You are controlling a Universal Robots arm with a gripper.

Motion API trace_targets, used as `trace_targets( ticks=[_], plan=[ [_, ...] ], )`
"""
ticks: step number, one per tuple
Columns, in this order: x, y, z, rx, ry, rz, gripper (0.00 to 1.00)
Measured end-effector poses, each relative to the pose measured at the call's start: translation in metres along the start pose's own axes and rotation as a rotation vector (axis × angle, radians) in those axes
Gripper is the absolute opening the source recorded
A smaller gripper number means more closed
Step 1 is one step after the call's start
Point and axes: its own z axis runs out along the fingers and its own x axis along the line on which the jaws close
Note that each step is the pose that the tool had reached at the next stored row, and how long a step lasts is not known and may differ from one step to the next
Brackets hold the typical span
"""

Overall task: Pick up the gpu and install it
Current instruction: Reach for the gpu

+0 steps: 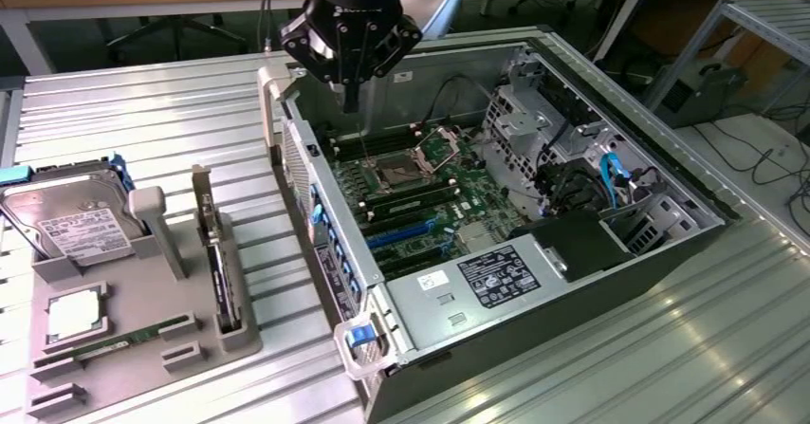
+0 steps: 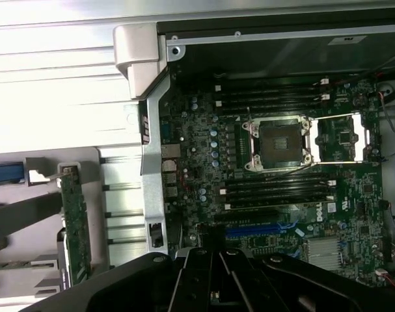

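1. Nearest the wrist cam, the gripper (image 2: 217, 260) is seen as a dark body over the open PC case (image 2: 151, 149). Its fingers are drawn together, w/ nothing held.
2. In the exterior view the gripper (image 1: 351, 100) is hung tips-down above the case's far end. It is over the mobo (image 1: 424, 206) and near the bare CPU socket (image 1: 402, 168).
3. The gpu (image 1: 218, 253) is found outside the case, well apart from the gripper. It is stood on edge in a slot of the grey holder (image 1: 238, 343), silver bracket end up.
4. In the wrist view the gpu (image 2: 75, 221) is shown just beside the case's outer wall, untouched.
5. Elsewhere on the holder, a hard drive (image 1: 70, 220) is propped at the exterior view's left. A CPU chip (image 1: 74, 312) is laid flat and a memory stick (image 1: 120, 341) is stood on edge nearer the cam.
6. Holder and case are set side by side on the ribbed metal table (image 1: 152, 111).
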Motion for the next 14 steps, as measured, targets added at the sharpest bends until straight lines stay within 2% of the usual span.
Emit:
trace_targets(
  ticks=[14],
  plan=[
    [0.0050,-0.0005,-0.0001,0.0000,0.0000,0.000,0.11]
  ],
)
